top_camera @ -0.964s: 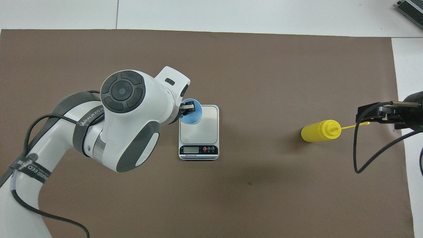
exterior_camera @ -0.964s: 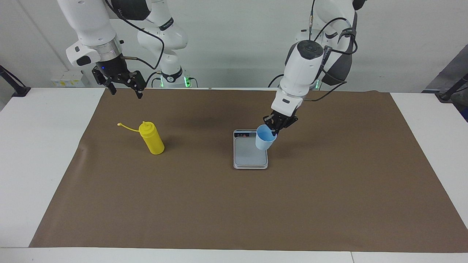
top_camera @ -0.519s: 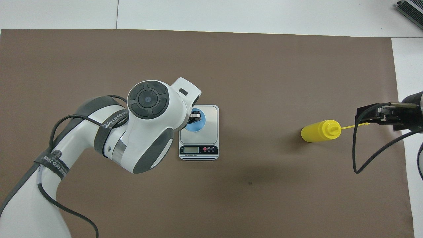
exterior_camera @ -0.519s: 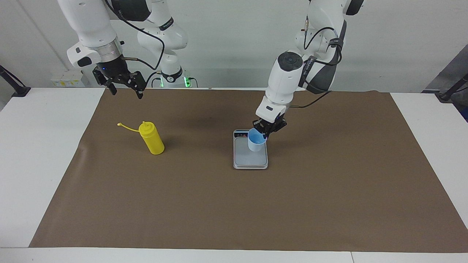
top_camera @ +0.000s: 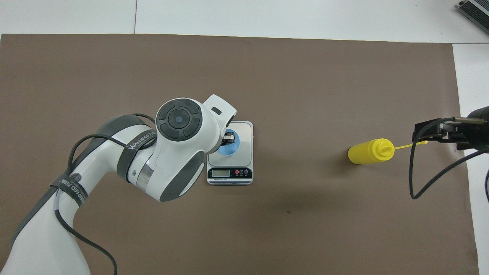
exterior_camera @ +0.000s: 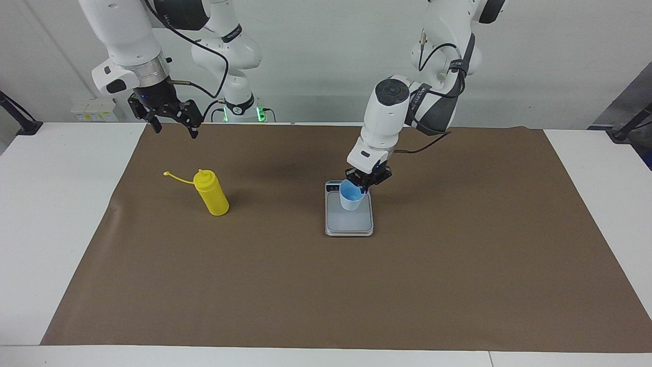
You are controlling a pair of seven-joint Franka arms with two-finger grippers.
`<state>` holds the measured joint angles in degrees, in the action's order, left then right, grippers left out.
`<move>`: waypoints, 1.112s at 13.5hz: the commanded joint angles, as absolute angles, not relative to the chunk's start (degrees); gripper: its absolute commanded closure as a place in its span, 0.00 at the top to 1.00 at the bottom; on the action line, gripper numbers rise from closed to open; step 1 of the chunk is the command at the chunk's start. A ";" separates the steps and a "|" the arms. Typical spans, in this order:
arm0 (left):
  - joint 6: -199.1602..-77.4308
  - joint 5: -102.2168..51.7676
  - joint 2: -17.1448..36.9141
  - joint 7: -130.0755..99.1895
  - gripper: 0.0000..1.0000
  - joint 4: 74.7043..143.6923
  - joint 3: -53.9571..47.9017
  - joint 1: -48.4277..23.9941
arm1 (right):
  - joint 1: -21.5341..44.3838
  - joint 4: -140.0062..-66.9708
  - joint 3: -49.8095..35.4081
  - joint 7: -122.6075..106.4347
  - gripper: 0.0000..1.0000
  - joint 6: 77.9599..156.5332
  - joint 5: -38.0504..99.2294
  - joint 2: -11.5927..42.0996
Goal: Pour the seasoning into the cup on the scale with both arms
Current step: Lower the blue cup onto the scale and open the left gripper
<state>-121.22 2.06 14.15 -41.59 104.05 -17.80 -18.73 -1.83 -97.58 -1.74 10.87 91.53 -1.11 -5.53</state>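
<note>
The pale blue cup (exterior_camera: 351,200) is upright over the grey plate of the scale (exterior_camera: 349,223). Whether its base touches the plate I cannot tell. My left gripper (exterior_camera: 362,189) is shut on the cup's rim, one finger inside. From overhead the left arm hides part of the cup (top_camera: 231,148), and the scale (top_camera: 243,131) shows its display nearest the robots. The yellow seasoning bottle (exterior_camera: 212,194) stands alone toward the right arm's end, cap strap (exterior_camera: 176,176) sticking out. My right gripper (exterior_camera: 176,130) hangs open in the air, over the strap's tip (top_camera: 420,143).
A brown mat (exterior_camera: 305,285) covers most of the white table (exterior_camera: 51,214). Small pale boxes (exterior_camera: 92,109) sit at the table edge by the right arm's base. A grey device (top_camera: 473,9) lies at the table's corner farthest from the robots.
The left arm swung the cup from over the scale's edge to above its plate and lowered it. The right gripper stayed almost still, open.
</note>
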 commanded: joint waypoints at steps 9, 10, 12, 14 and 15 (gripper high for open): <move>-124.01 3.60 13.54 -43.68 0.00 106.79 -17.23 -20.74 | -3.34 -100.89 -2.02 10.90 1.00 94.73 -1.05 -7.64; -124.01 3.60 13.54 -43.59 0.00 106.79 -17.23 -20.66 | -3.34 -102.29 -2.02 10.81 1.00 96.92 -1.05 -7.99; -123.93 3.69 13.45 -43.33 0.00 107.05 -17.14 -20.39 | -3.34 -103.79 -2.02 9.94 1.00 98.17 -1.05 -8.35; -123.93 3.69 13.45 -43.07 0.00 107.14 -17.14 -20.13 | -3.60 -104.59 -2.02 5.21 1.00 99.22 -1.05 -8.35; -123.93 3.69 13.45 -42.98 0.00 107.23 -17.14 -20.13 | -4.39 -104.85 -2.02 3.18 1.00 100.19 -1.05 -8.35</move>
<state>-122.87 2.20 14.17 -42.37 105.93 -17.53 -19.99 -2.81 -101.94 -1.72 7.37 97.65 -1.11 -6.35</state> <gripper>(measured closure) 0.978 0.000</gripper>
